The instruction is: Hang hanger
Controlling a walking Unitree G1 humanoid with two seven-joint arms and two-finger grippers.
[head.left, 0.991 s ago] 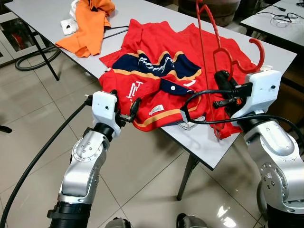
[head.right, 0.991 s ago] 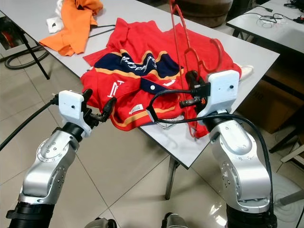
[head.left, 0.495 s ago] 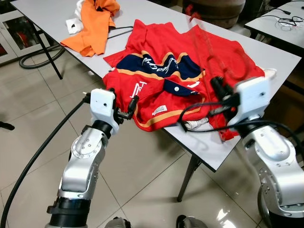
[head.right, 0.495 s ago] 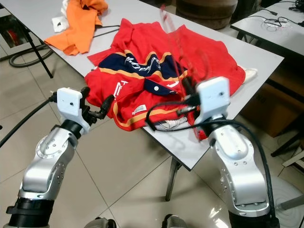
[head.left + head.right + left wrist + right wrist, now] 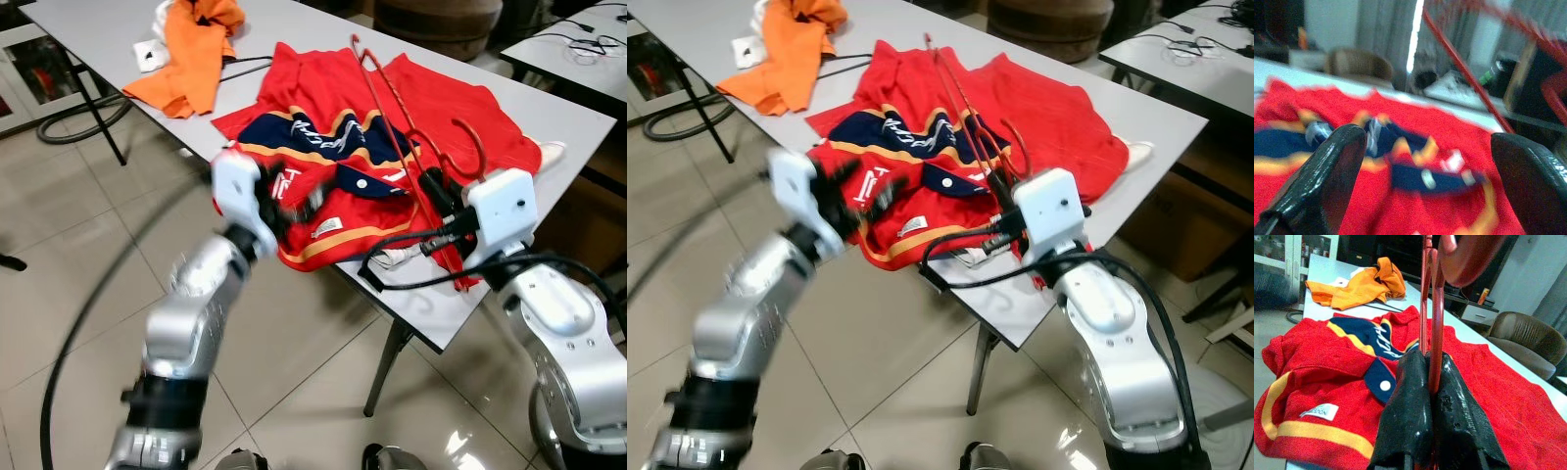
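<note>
— Right gripper (image 5: pixel 1432 382)?
— Jaws clamped together on the red hanger (image 5: pixel 416 147), gripping its thin wire low down. Poised above the red shirt (image 5: pixel 441 108), near the table's (image 5: pixel 578 117) front edge.

— And the hanger itself?
— Held up off the cloth, tilted, hook curling near the white wrist housing, long wire slanting away toward the far side of the shirt. Touching nothing but the jaws, as far as can be told.

— Left gripper (image 5: pixel 1425 161)?
— Blurred in the head views, raised at the shirt's near edge, beside the navy collar (image 5: pixel 323 132). Jaws apart in the wrist view, with nothing between them, the two black fingers (image 5: pixel 1327 171) framing the collar and its yellow trim. Clear of the hem, touching nothing.

— Shirt?
— Spread flat across the table, front hem hanging slightly over the edge, white label showing near the yellow stripe.

— Anything else?
— Orange garment (image 5: pixel 191 49) crumpled at the table's far left end, well apart from the shirt. Black cable (image 5: pixel 88 122) looped on the tiled floor (image 5: pixel 59 255) under that end. Second table (image 5: pixel 568 49) off to the right, with cables on it.
</note>
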